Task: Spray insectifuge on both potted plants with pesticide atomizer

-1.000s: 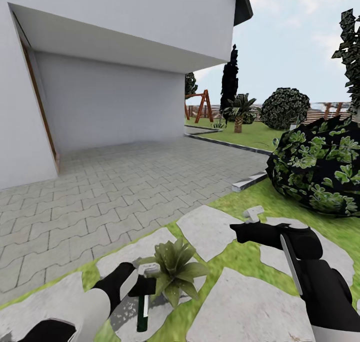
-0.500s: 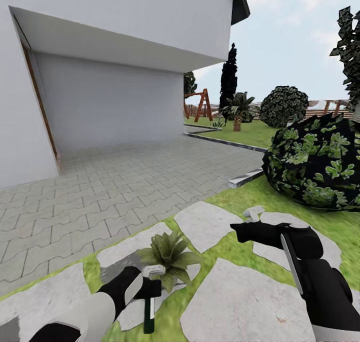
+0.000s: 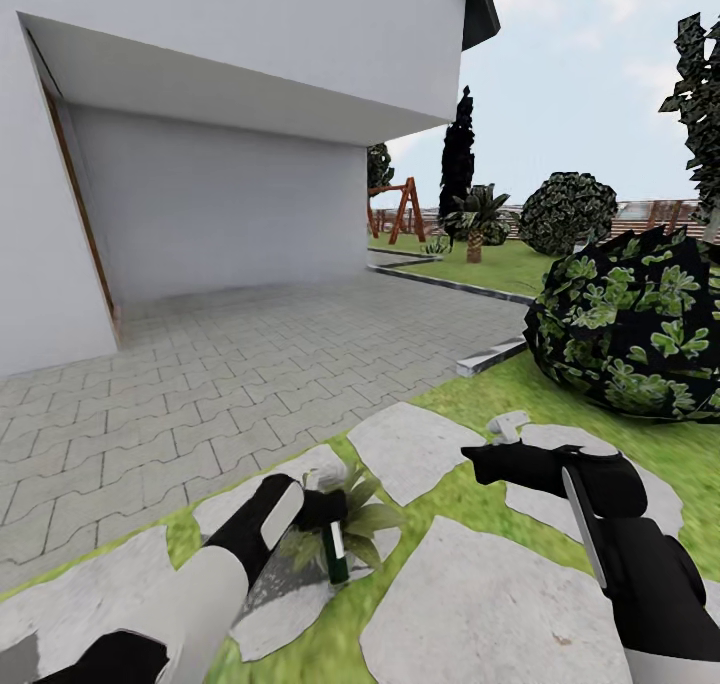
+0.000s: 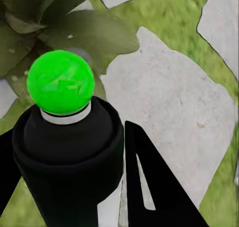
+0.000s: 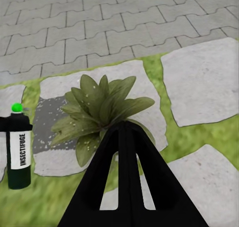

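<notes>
1. Movement first: compared with a second ago, the left gripper (image 3: 322,509) has swung up and in from the lower left of the head view toward the lower middle, carrying the pesticide atomizer (image 3: 337,552) with it. The bottle, which hung beside the potted plant's near edge, now sits right against the leaves.

2. Left gripper is clamped on the atomizer's head; the dark green bottle with its white label hangs upright below it. In the left wrist view the bottle (image 4: 67,147) stands between the dark fingers, seen from above, with a bright green cap on top.

3. Potted plant (image 3: 355,514) stands on a stepping stone (image 3: 300,574) at the lower middle of the head view. In the right wrist view its rosette (image 5: 99,112) carries whitish specks of insectifuge (image 5: 79,130), mostly on the lower-left leaves and on the stone beside them; the atomizer (image 5: 19,150) stands at the far left of that frame, its label reading INSECTIFUGE.

4. My judgement: the shift brings the nozzle nearer for more coverage. This plant looks only partly dusted.

5. Right gripper (image 3: 508,430) hovers over the grass at centre right, carrying nothing; its fingers (image 5: 124,187) look pressed together.
</notes>
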Tool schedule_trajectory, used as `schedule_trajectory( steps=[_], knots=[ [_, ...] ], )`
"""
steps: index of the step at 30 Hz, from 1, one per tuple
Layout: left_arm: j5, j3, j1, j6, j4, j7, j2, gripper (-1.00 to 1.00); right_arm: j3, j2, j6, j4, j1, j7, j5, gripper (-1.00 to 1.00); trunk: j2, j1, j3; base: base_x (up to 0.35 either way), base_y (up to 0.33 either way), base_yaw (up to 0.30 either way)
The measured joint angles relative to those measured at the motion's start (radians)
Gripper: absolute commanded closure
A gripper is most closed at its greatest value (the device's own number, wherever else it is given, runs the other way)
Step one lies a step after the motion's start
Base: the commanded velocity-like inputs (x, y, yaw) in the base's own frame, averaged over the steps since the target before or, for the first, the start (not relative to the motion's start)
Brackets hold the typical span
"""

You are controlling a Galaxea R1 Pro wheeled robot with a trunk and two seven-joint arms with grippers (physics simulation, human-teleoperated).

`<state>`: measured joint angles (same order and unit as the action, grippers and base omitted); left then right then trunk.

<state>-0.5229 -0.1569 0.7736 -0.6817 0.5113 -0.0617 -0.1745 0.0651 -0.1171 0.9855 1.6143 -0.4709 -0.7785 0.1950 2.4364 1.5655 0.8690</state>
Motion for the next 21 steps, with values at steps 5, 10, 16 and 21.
schedule_trajectory(
  steps=[5, 10, 16, 21],
  knots=[
    [-0.119, -0.006, -0.004, -0.081, 0.174, -0.113, 0.000, 1.00, 0.001, -0.001, -0.001, 0.000, 0.001, 0.000, 0.000, 1.00, 0.000, 0.000, 0.000, 0.000, 0.000, 0.000],
    [-0.166, -0.011, -0.012, -0.085, 0.168, -0.167, 0.000, 1.00, 0.002, -0.001, -0.005, 0.000, 0.001, 0.000, 0.000, 1.00, 0.000, 0.000, 0.000, 0.000, 0.000, 0.000],
    [-0.172, -0.021, -0.015, -0.063, 0.060, -0.164, 0.000, 1.00, 0.003, -0.001, -0.005, 0.000, 0.001, 0.000, 0.000, 1.00, 0.000, 0.000, 0.000, 0.000, 0.000, 0.000],
    [-0.173, -0.022, -0.015, -0.018, -0.036, -0.154, 0.000, 1.00, 0.003, 0.000, -0.005, 0.000, 0.001, 0.000, 0.000, 1.00, 0.000, 0.000, 0.000, 0.000, 0.000, 0.000]
  ],
)
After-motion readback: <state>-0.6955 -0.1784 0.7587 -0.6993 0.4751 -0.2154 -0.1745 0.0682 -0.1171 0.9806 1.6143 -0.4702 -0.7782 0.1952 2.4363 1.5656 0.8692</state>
